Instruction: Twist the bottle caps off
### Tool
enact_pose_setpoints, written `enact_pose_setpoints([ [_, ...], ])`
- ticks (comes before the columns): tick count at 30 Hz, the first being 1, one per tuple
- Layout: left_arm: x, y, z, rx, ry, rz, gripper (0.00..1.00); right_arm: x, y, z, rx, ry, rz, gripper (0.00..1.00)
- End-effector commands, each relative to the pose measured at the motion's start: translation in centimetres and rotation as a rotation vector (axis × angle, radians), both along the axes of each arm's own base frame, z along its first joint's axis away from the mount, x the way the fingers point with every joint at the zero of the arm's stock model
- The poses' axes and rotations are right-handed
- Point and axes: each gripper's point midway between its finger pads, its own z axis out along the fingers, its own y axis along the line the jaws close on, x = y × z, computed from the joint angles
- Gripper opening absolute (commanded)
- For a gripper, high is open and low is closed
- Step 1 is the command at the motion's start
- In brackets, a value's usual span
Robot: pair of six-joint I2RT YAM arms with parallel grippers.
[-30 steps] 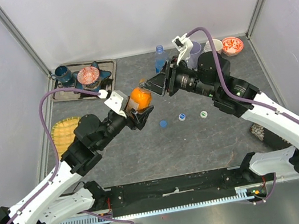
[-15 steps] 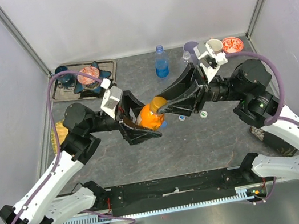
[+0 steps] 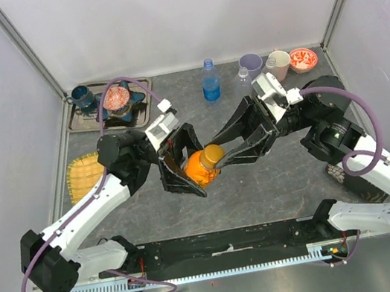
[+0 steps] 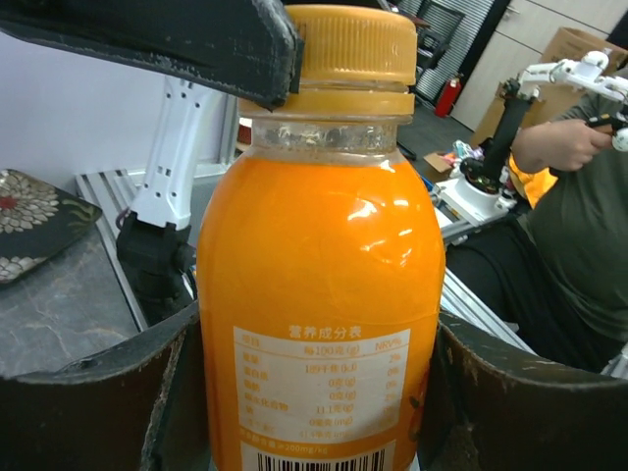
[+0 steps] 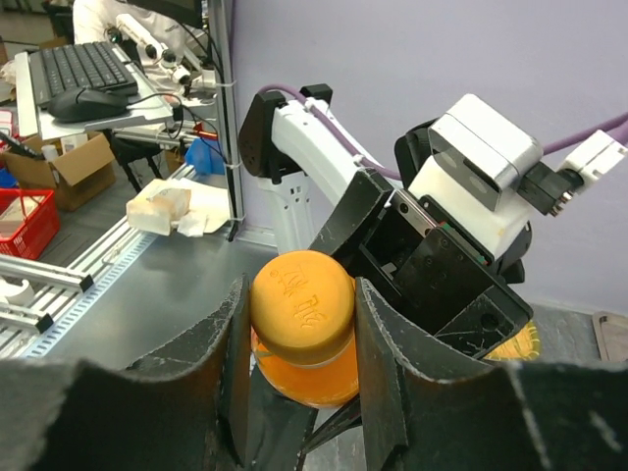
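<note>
Clamps orange bottle [image 3: 199, 171] by the body in left gripper [image 3: 195, 165], mid-table; pinches its cap [image 3: 214, 155] with right gripper [image 3: 214, 148]. Along far edge: blue bottle [image 3: 209, 81], clear bottle [image 3: 244, 75], lilac cup [image 3: 251, 65], beige cup [image 3: 279, 64].

The orange bottle [image 4: 316, 245] is glossy, smooth clear plastic, its cap [image 4: 348, 49] ribbed satin orange plastic; left gripper [image 4: 314, 392] fingers [image 4: 88, 412] matt black, scuffed; table [image 3: 263, 187] mottled grey, matt.
</note>
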Motion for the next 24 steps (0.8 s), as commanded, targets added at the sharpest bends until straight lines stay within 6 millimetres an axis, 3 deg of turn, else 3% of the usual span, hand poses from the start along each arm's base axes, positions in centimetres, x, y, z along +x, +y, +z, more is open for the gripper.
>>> enact_pose_setpoints([
  [1, 0.0, -0.3, 0.4, -0.009, 0.028, -0.01, 0.39, -2.0, 0.8, -5.7, -0.198, 0.144, 0.187, 0.0],
  [3, 0.2, -0.2, 0.2, -0.008, 0.024, 0.004, 0.38, -1.4, 0.9, -5.3, -0.184, 0.148, 0.138, 0.05],
  [4, 0.8, -0.6, -0.5, 0.012, 0.034, 0.027, 0.38, -1.1, 0.9, -5.0, -0.179, 0.155, 0.113, 0.15],
  [5, 0.8, -0.4, -0.2, 0.001, 0.016, 0.047, 0.38, -0.8, 0.7, -4.2, -0.162, 0.162, 0.08, 0.34],
  [6, 1.2, -0.5, -0.5, 0.016, 0.025, 0.079, 0.38, -0.4, 0.7, -3.7, -0.15, 0.168, 0.049, 0.46],
  [7, 2.0, -0.9, -0.8, -0.028, -0.066, 0.129, 0.38, 1.1, 0.8, -2.9, -0.115, 0.182, -0.052, 0.56],
  [8, 2.8, -1.3, -1.6, 0.048, 0.006, 0.2, 0.38, 1.6, 0.3, -2.2, -0.106, 0.198, -0.112, 0.7],
  [10, 4.3, -1.4, -1.4, 0.015, -0.07, 0.334, 0.38, 4.1, -0.1, -1.2, -0.073, 0.219, -0.278, 0.82],
  [13, 5.8, -1.1, -2.1, 0.048, -0.085, 0.466, 0.38, 6.6, -1.0, 0.3, -0.051, 0.251, -0.447, 0.88],
  [19, 9.7, -0.5, -3.2, 0.076, -0.116, 0.725, 0.38, 8.8, -2.2, 3.3, 0.012, 0.317, -0.594, 0.94],
  [24, 13.2, 0.4, -4.4, 0.142, -0.132, 0.95, 0.38, 11.4, -3.2, 4.1, 0.073, 0.446, -0.738, 0.95],
])
